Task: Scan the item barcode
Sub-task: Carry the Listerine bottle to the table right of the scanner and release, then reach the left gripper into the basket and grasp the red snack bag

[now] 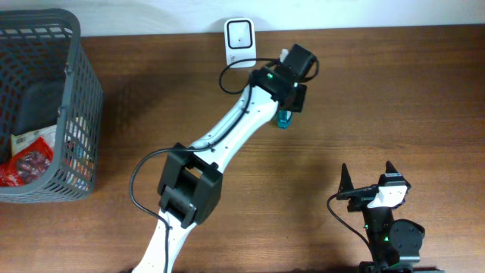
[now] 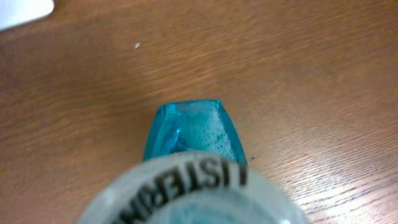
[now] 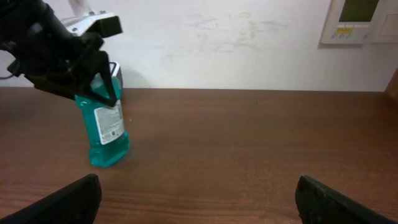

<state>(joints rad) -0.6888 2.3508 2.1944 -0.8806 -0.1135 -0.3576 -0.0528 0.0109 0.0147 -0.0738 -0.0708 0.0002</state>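
A teal mouthwash bottle (image 1: 284, 119) with a white label hangs tilted under my left gripper (image 1: 289, 100), which is shut on its upper part. In the right wrist view the bottle (image 3: 106, 134) leans with its base at the table surface; I cannot tell if it touches. The left wrist view looks down over the lettered pale cap (image 2: 186, 193) to the bottle's teal body (image 2: 193, 134); my own fingers are hidden there. The white barcode scanner (image 1: 239, 36) stands at the table's back edge, just left of the bottle. My right gripper (image 1: 367, 178) rests open near the front right, with nothing in it.
A grey mesh basket (image 1: 76, 114) holding packets stands at the far left. The left arm (image 1: 227, 136) stretches diagonally across the middle of the table. A white wall (image 3: 217, 37) with a control panel (image 3: 357, 18) runs behind the table.
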